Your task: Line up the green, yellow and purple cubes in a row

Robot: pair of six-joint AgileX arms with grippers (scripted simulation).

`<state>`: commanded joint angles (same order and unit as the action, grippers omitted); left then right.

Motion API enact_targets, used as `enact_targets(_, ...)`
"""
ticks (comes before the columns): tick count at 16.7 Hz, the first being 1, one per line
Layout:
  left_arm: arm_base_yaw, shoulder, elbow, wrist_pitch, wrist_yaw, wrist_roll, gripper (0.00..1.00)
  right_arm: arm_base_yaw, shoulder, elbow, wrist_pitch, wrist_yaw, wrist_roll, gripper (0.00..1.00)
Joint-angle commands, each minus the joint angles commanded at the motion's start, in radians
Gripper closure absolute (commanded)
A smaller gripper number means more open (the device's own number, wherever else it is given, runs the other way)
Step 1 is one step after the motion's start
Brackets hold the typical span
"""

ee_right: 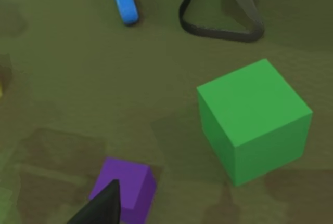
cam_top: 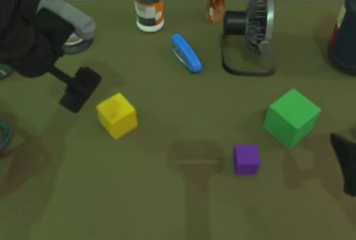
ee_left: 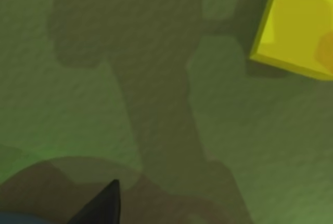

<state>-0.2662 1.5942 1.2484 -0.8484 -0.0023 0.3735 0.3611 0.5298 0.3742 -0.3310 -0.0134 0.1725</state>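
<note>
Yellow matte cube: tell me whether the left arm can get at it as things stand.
Probably yes. The left gripper hangs just beside the yellow matte cube, toward the table's left, with only bare olive table between them.

A rendered test bench rather than a lived-in room; the olive-green tabletop (cam_top: 167,206) has a flat, computer-drawn texture and fills nearly every view; a black arm (cam_top: 33,23) reaches in over its left side; the things along the far edge are an odd household mix with no common use: a white bottle (cam_top: 148,0) with an orange label, a blue stapler (cam_top: 186,53), a small dark desk fan (cam_top: 251,31), a little orange-red object (cam_top: 216,6); three plain coloured cubes (cam_top: 291,116) lie scattered nearer the front, like staged props.
</note>
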Motion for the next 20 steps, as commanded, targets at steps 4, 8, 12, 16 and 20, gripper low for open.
enact_targets(4,-0.059,0.322,0.269,-0.176,0.002,0.079,0.00,-0.165,-0.290,-0.217,0.174,0.004,-0.096,0.00)
enact_targets(8,-0.097,0.529,0.470,-0.284,0.004,0.132,0.00,-0.302,-0.475,-0.340,0.293,0.010,-0.156,0.00)
enact_targets(12,-0.109,0.597,0.535,-0.314,0.005,0.149,0.00,-0.351,-0.530,-0.374,0.331,0.013,-0.173,0.00)
enact_targets(16,-0.103,0.595,0.533,-0.313,0.005,0.148,0.00,-0.351,-0.530,-0.374,0.331,0.013,-0.173,0.00)
enact_targets(20,-0.107,0.623,0.484,-0.240,0.005,0.151,0.00,-0.351,-0.530,-0.374,0.331,0.013,-0.173,0.00)
